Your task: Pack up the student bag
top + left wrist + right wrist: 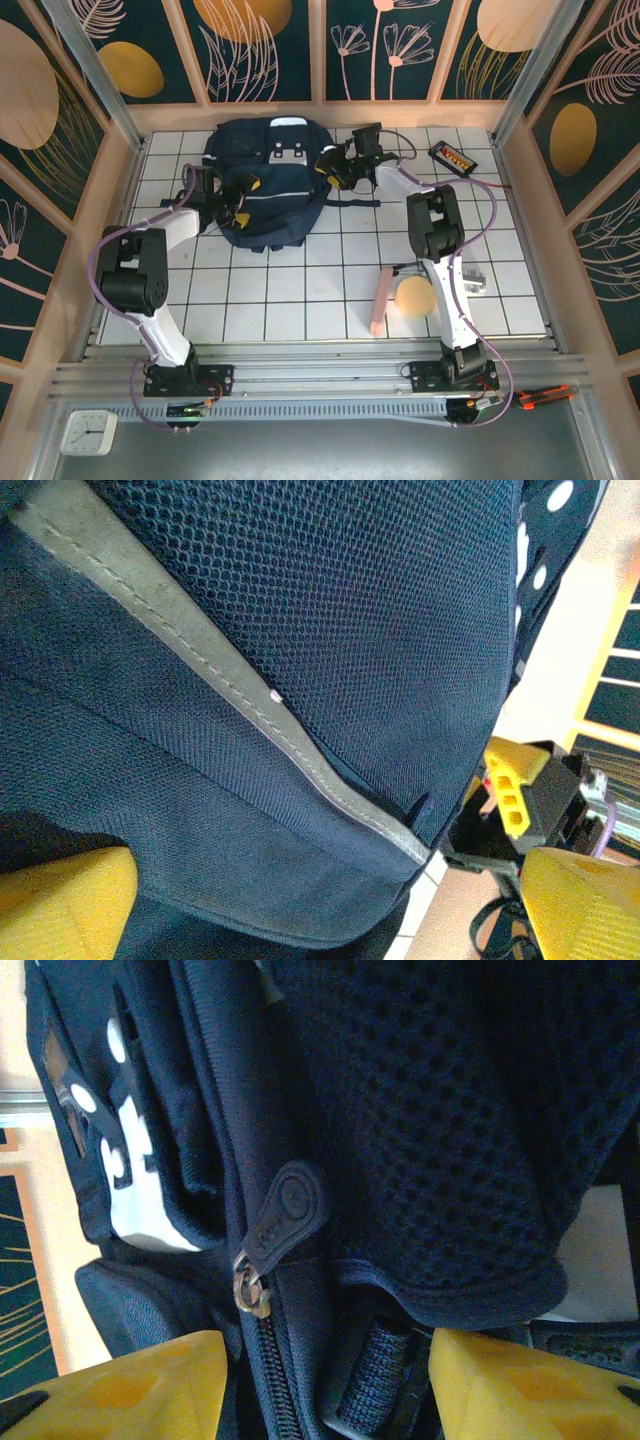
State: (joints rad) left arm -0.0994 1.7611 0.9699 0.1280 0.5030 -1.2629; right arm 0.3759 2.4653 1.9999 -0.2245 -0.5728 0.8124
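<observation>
White-tiled table (300,300) bears student bag (270,190); floral walls (262,50)

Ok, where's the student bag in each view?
Top external: student bag far centre-left, between left gripper and right gripper.
Left wrist: close up, pale stripe running diagonally.
Right wrist: close up, zipper pull at centre.
Shared landmark: white front patch, top view and left side of right wrist view.

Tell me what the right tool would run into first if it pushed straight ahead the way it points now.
The student bag. The right tool points at its side, with the zipper track between its fingers and the zipper pull just beyond. It looks very close, though depth is unclear.
</observation>
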